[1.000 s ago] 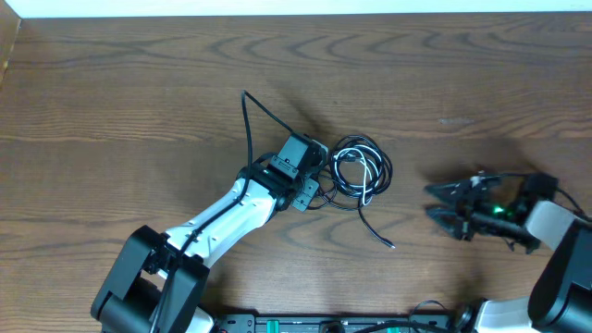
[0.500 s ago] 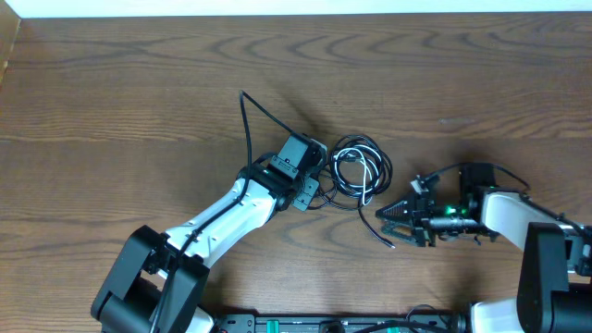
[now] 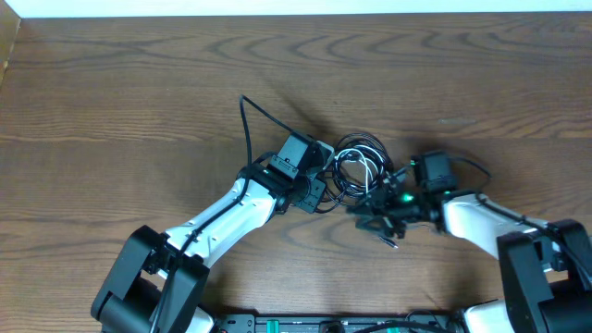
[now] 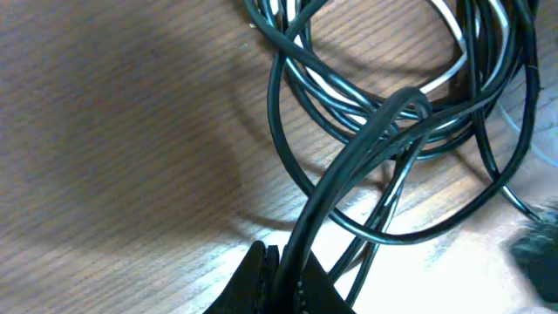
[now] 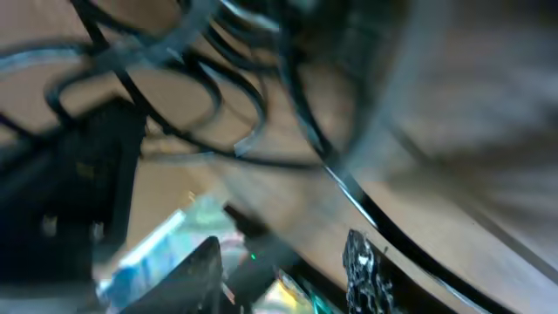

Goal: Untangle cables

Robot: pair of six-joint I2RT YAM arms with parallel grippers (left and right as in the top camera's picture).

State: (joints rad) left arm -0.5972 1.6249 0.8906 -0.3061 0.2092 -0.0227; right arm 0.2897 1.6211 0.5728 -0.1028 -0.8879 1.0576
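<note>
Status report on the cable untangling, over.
Left gripper shut on thin black cable. Right gripper open beside the coil. Thin white cable tangled inside black loops. Nothing else in the way.

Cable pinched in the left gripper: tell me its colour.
Black cable, held by the left gripper; the left wrist view shows it best.

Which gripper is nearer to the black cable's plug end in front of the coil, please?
Right. The right gripper sits just beside the plug end; the left gripper clamps the black cable at the coil's left side.
</note>
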